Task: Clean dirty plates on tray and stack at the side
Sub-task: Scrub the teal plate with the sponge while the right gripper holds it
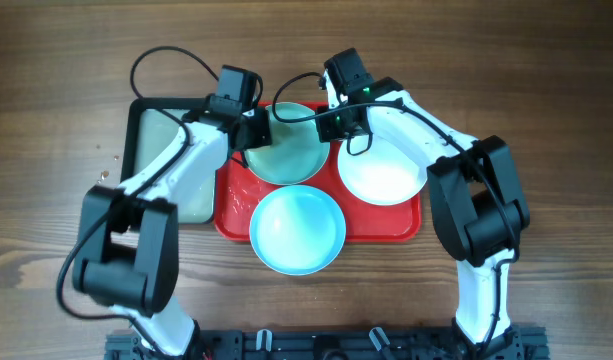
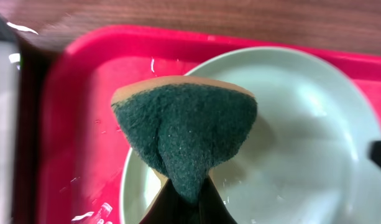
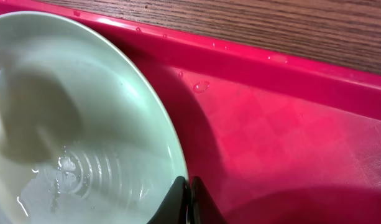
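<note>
The left gripper (image 2: 187, 208) clamped a green sponge (image 2: 184, 130) over the pale plate (image 2: 302, 124). The right gripper (image 3: 189, 202) pinched its two-o'clock rim.

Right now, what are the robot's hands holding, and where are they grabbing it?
The left gripper pinches a sponge by its narrow bottom end. The right gripper seems to pinch the green plate at its rim.

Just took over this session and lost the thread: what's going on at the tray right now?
The left gripper is shut on a green sponge, held over the pale green plate on the red tray. The right gripper pinches that plate's rim. Water droplets show in the plate. The aqua plate and white plate are on the tray too; nothing is stacked aside yet.
</note>
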